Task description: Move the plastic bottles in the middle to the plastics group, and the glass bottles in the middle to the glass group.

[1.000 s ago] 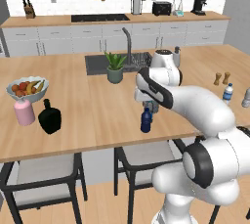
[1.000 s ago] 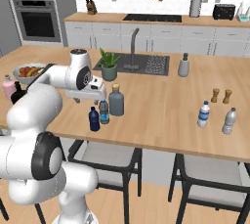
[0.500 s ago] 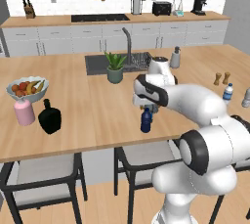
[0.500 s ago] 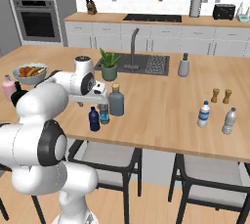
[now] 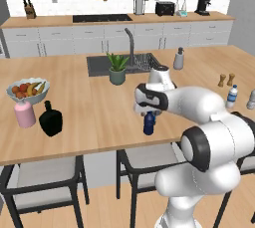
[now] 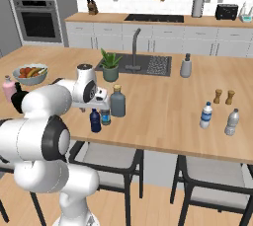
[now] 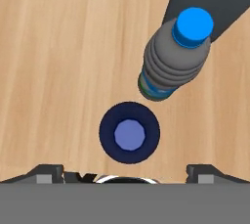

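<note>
Hovering my pincer (image 6: pixel 101 105), spread wide and empty, straight above the navy plastic bottle (image 7: pixel 129 132) so the fingers are lining up to straddle its cap. It is standing near the island counter's (image 5: pixel 94 117) front edge, just beside the clear blue-capped bottle (image 7: pixel 173 54) and the grey-blue glass bottle (image 6: pixel 117 101).

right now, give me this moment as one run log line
gripper: open, above navy bottle | clear bottle: standing beside it | grey-blue bottle: standing in the middle | nothing held

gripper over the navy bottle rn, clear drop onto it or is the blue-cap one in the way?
Probably yes. In the hand view the navy bottle sits centred between the two fingertips of the hand, nothing over its cap. The clear blue-capped bottle stands close by but off to one side, apart from it, outside the fingers' line.
</note>
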Motion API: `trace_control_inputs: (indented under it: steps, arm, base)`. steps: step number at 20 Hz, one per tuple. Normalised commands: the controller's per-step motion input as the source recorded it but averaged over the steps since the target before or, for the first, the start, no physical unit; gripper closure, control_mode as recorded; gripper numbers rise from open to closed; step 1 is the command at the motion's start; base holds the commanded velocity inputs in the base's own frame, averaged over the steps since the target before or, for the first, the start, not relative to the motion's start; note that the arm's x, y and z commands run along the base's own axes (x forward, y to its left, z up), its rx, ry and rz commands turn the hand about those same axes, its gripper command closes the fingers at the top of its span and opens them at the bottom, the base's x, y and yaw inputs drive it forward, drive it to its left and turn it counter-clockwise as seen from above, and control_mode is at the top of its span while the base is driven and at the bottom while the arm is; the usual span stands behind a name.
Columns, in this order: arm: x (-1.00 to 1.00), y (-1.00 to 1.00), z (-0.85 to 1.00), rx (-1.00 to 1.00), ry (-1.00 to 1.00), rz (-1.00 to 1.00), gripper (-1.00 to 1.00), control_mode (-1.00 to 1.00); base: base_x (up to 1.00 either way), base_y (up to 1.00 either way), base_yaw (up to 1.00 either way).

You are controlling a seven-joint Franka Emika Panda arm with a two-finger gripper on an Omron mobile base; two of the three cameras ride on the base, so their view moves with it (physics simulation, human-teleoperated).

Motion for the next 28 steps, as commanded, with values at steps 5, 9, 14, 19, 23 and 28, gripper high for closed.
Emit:
trace_control_inputs:
  steps: [5, 9, 14, 19, 23, 28]
  arm:
    - [0.04, 0.01, -0.01, 0.00, 0.00, 0.04, -1.00, -1.00]
    - [0.00, 0.00, -0.08, 0.00, 0.01, 0.01, -1.00, -1.00]
    - [0.06, 0.00, -0.19, 0.00, 0.00, 0.00, -1.00, -1.00]
    - [0.09, 0.00, -0.14, 0.00, 0.00, 0.00, -1.00, -1.00]
    - [0.11, -0.02, 0.00, 0.00, 0.00, 0.00, -1.00, -1.00]
    - [0.08, 0.00, 0.00, 0.00, 0.01, 0.00, -1.00, -1.00]
  base:
    - [0.00, 0.00, 0.00]
    - [0.00, 0.00, 0.00]
    - [0.00, 0.00, 0.00]
    - [0.00, 0.00, 0.00]
    - [0.00, 0.00, 0.00]
    - [0.00, 0.00, 0.00]
